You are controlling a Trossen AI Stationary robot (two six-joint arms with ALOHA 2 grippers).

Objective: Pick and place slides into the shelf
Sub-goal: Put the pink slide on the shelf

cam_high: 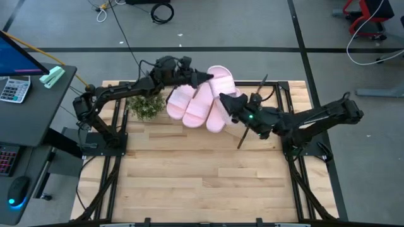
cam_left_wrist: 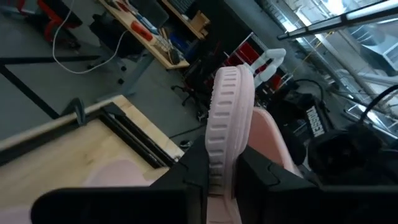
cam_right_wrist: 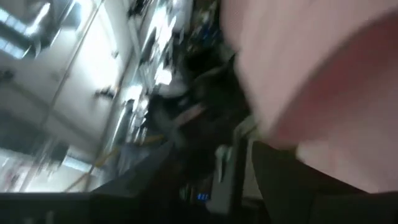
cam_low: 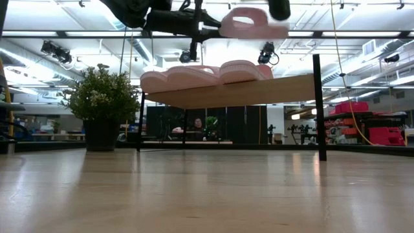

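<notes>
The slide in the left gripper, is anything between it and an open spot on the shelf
Possibly. The left gripper holds a slide above the shelf, where three slides already lie. The right gripper is up in the air beside the held slide. Nothing else visible blocks it.

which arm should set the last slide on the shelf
Left, probably. The left gripper is already shut on the fourth slide, lifted over the shelf beside the three slides lying there. The right gripper is up in the air beside the held slide.
</notes>
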